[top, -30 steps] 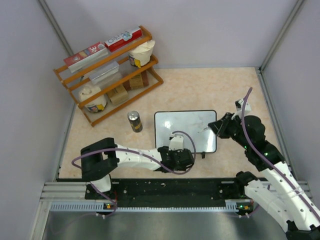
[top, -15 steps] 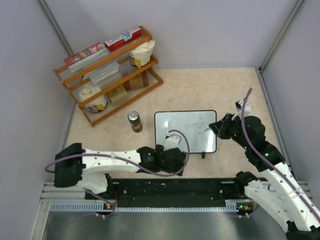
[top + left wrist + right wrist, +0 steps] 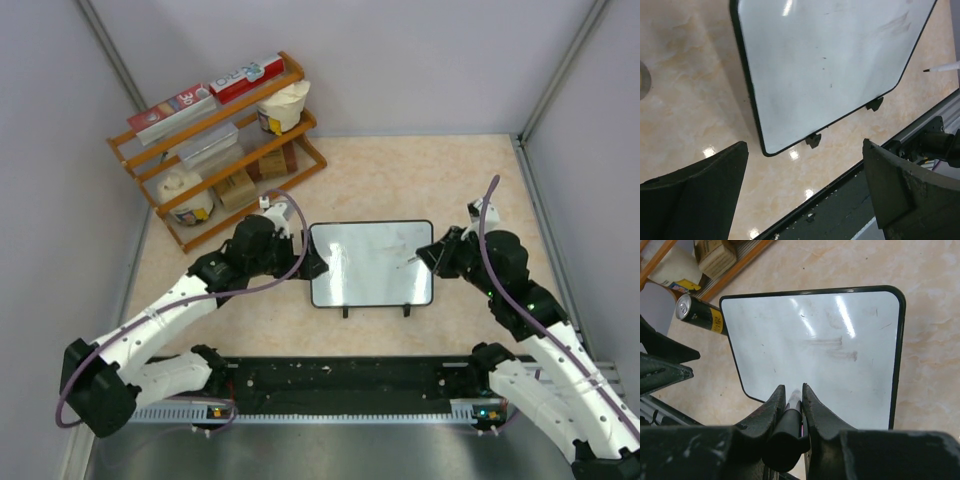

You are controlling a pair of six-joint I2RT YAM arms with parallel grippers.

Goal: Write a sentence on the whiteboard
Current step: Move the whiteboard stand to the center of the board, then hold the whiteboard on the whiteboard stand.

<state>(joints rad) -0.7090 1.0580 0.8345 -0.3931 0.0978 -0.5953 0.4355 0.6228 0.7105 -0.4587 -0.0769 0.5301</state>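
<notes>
Whiteboard (image 3: pixel 370 263) lies mid-worktop (image 3: pixel 400 180), long side across, its two black feet on the edge nearest the arm bases. Surface is white, with faint grey smudges and a few specks showing in both wrist views (image 3: pixel 825 65) (image 3: pixel 810 345). No legible letters on it.

Left hand (image 3: pixel 316 262) is at the whiteboard's left edge, open. Its wrist view shows the fingers (image 3: pixel 695 195) spread far apart with nothing between them. That view looks down on the near-left corner and both feet. Whether the hand touches the frame cannot be told.

Right hand (image 3: pixel 432 255) is at the right edge, closed on a marker (image 3: pixel 792 405). The barrel is pinched between the fingers and the tip points in over the whiteboard's right part. The thin tip (image 3: pixel 412 260) shows from above, and again at the edge of the left wrist view (image 3: pixel 942 67). Tip on the surface or just above: cannot tell.

A black can with a yellow band (image 3: pixel 697 312) stands just beside the whiteboard's far-left corner, close to the left arm.

A wooden rack (image 3: pixel 215 150) with boxes and tubs sits in the far-left corner, well apart from the whiteboard.
</notes>
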